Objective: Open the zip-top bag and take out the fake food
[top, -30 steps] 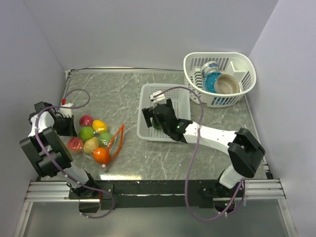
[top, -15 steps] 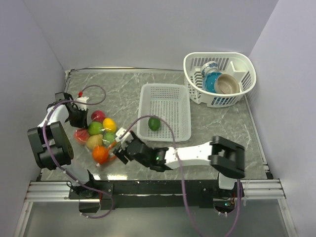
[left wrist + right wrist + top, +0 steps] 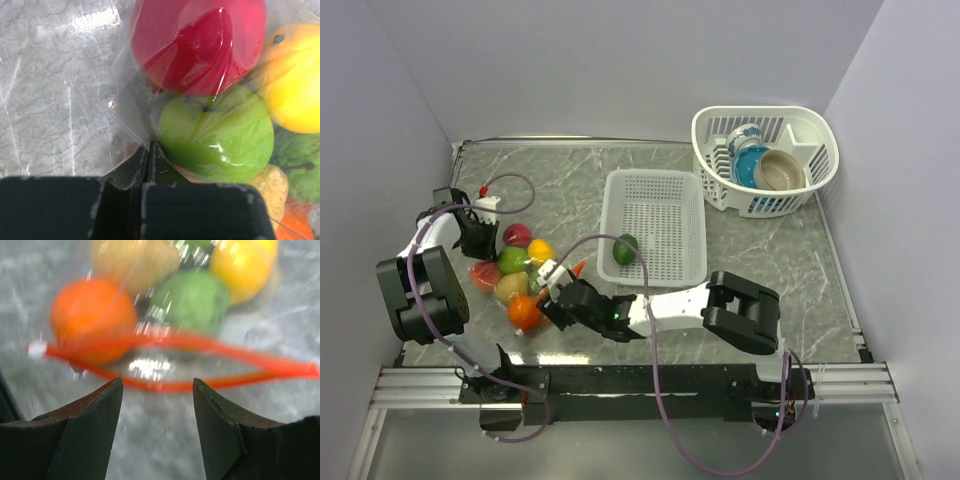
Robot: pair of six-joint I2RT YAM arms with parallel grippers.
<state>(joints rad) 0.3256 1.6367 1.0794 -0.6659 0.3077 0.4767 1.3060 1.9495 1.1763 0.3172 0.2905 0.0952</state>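
Facing right hand, mouth of zip-top bag

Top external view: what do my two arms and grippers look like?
Both the left arm and right arm have white links with chunky black joint housings. A mauve cable loops loosely along each. The left gripper and right gripper are black; the right's fingers taper to blunt wedge tips.

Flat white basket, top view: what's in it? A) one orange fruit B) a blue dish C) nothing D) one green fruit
D: a single green fruit lies in the flat white basket; the other fruits are in the zip-top bag.
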